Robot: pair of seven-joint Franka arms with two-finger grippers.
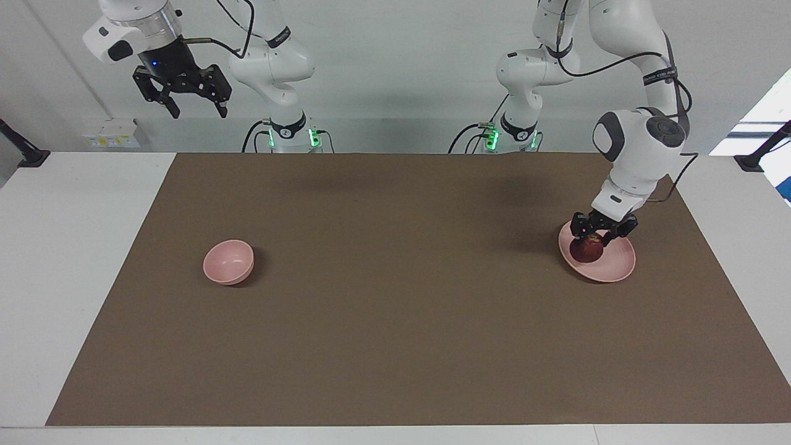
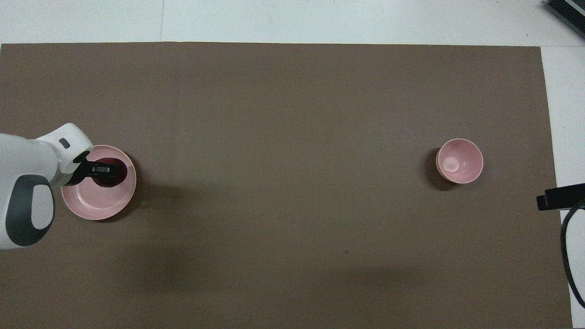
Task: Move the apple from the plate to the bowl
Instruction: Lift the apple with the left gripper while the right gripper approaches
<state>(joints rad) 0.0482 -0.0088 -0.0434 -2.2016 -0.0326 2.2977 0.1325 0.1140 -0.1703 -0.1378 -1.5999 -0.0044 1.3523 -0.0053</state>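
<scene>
Left gripper point(image 1: 598, 237) clamped on apple point(image 1: 586, 248), on plate point(image 1: 612, 266).
I see round glossy apple, no long axis; smooth deep bowl point(image 1: 228, 262); right gripper point(image 1: 195, 110) spread open, waiting.

I see bright, even overhead light. Soft blurry arm shadows on brown mat point(image 1: 395, 309). Daylight glare at window point(image 1: 763, 117). Focus sharp, no edge distortion.

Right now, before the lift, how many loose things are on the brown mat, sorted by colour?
Pale pink: 2, the wide shallow round plate and the small deep round bowl.
Dark red: 1, the small round apple on the plate, with the left gripper shut on it.
Total: 3.
</scene>
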